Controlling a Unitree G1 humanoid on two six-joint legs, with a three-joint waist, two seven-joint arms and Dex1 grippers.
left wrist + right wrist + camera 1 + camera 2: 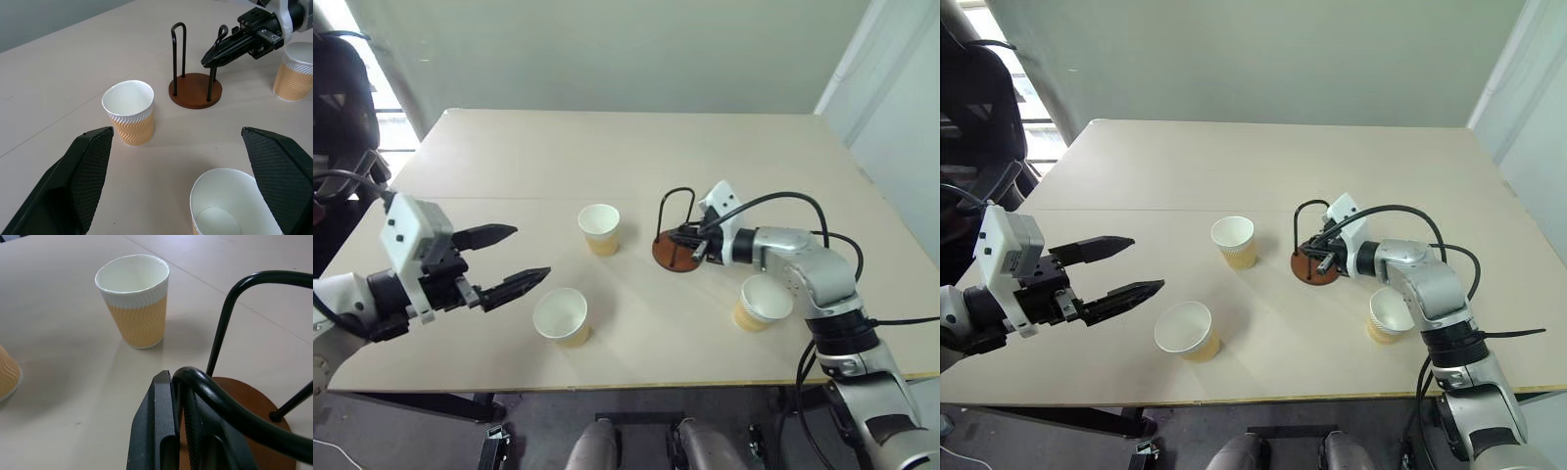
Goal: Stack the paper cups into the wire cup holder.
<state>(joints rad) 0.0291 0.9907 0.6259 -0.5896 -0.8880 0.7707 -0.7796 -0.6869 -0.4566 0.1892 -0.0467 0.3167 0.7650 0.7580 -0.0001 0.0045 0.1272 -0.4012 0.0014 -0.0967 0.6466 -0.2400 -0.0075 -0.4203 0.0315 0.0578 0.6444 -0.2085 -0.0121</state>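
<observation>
At mid-worktop (724, 137), right gripper (683, 236) pinched on a holder (677, 235) loop, steadying it; left gripper (509, 259) wide, empty. Next, probably: move holder nearer the table's centre, left gripper staying open.

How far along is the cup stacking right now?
Nothing is stacked yet: the wire cup holder is empty. The right gripper has its jaws shut on one wire loop. All three paper cups sit loose on the table; the left gripper is open.

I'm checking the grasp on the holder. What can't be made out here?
- Right tool contact: in the right wrist view, the holder's near wire loop covers the finger gap.
- Nearest cup: the left wrist view's edge cuts off its lower part.
- Right-hand cup: the arm overlaps it in the head view.
</observation>
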